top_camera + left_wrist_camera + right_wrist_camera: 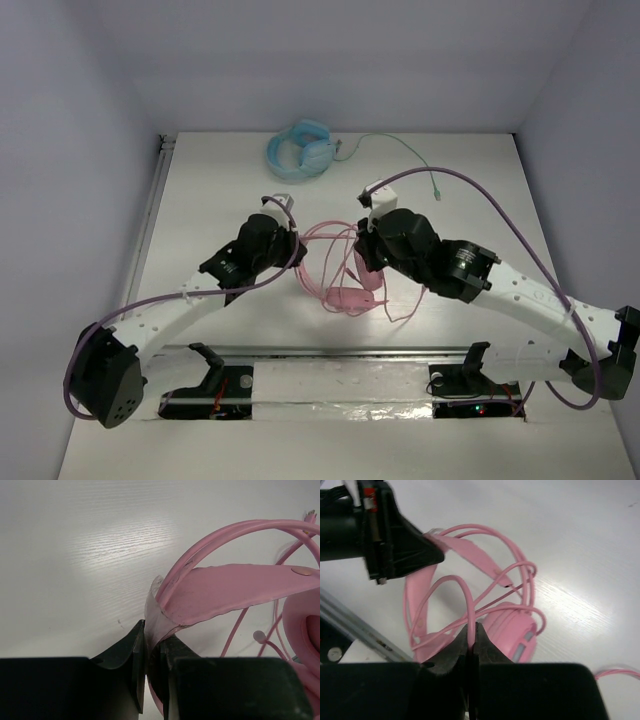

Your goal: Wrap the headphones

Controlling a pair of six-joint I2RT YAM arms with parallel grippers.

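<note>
**Left gripper (152, 645) pins the headband, right gripper (471, 635) pinches the cable: mid-wrap**

Both grippers are closed. The left one clamps the middle of the pink headband (225, 590), and the right one nips a single strand of the thin pink cable (466, 587). The headphones (350, 298) sit at the middle of the bench (470, 200) between the two arms, with one ear cup (512, 630) low by the right gripper. Several loose cable loops already cross the headband, and more cable trails on the bench, so the winding step looks under way but unfinished. The next move probably calls for the right gripper to carry its strand around the headband under light tension while the left holds firm.
</note>
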